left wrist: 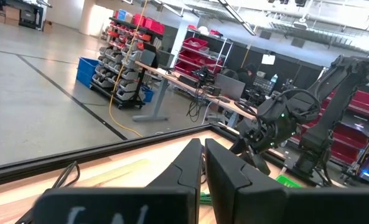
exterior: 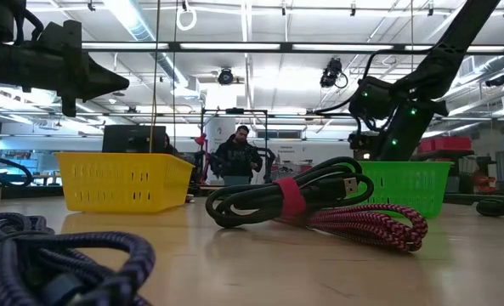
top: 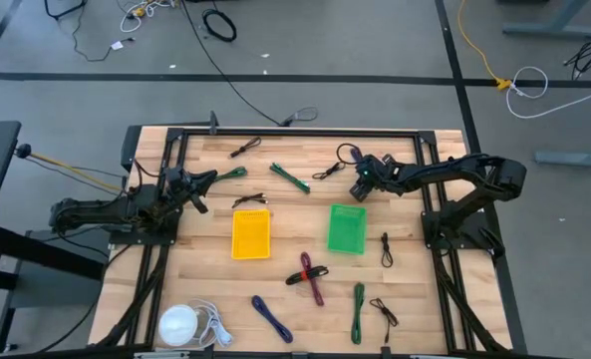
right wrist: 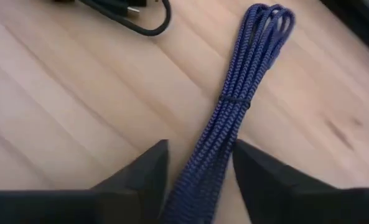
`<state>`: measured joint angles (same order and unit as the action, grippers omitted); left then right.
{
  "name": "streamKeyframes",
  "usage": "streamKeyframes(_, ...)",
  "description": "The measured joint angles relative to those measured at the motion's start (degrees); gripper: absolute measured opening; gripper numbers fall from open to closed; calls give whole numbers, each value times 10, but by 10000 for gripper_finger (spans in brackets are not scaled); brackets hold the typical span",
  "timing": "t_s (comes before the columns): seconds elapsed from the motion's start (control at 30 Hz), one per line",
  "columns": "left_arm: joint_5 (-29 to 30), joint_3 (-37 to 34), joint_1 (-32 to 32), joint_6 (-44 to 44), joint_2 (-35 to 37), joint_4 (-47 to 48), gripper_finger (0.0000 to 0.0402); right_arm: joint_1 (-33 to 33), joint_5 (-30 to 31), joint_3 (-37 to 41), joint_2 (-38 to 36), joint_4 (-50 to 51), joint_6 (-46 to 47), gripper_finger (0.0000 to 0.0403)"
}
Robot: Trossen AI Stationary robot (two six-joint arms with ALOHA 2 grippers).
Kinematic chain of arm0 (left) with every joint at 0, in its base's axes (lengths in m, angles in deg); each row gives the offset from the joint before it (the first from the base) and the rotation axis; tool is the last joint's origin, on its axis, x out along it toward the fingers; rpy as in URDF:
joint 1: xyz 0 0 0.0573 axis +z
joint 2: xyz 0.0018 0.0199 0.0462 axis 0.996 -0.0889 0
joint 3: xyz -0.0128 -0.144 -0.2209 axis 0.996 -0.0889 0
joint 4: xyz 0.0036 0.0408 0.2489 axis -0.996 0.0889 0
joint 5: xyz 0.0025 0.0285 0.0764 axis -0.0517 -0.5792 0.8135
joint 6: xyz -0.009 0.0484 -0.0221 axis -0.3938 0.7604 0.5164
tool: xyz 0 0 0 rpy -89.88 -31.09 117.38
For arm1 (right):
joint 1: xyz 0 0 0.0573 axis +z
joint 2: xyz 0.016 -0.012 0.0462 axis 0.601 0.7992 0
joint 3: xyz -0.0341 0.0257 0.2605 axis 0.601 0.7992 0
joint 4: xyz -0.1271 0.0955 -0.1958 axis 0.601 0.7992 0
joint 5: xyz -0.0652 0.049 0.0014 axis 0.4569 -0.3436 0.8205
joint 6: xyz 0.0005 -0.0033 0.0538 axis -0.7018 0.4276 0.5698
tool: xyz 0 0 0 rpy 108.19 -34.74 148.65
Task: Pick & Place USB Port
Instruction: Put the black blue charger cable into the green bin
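Blue cable point(right wrist: 228, 118), lower end hidden between right gripper point(right wrist: 200, 163)

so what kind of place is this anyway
Most likely a robotics lab or workshop in a large industrial hall: red parts-bin racks and workbenches stand beyond the wooden table, with loose cables on the concrete floor.
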<state>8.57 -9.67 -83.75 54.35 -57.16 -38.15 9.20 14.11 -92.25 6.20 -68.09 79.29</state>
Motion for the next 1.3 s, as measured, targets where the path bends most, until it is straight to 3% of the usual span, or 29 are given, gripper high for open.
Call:
streamKeyframes(0.17, 0, 0, 0, 0, 0, 0, 25, 1, -7, -1, 0, 7, 6, 24)
streamKeyframes(0.47, 0, 0, 0, 0, 0, 0, 25, -3, 69, -4, -12, 42, 4, 10)
streamKeyframes(0.83, 0, 0, 0, -1, 0, 0, 25, 34, 83, -149, -130, 229, -6, 10)
streamKeyframes(1.07, 0, 0, 0, -5, 0, 0, 25, 179, 78, -182, -193, 325, 137, 10)
streamKeyframes(1.3, 0, 0, 0, -5, 0, -1, 25, 418, 193, -181, -186, 372, 389, 10)
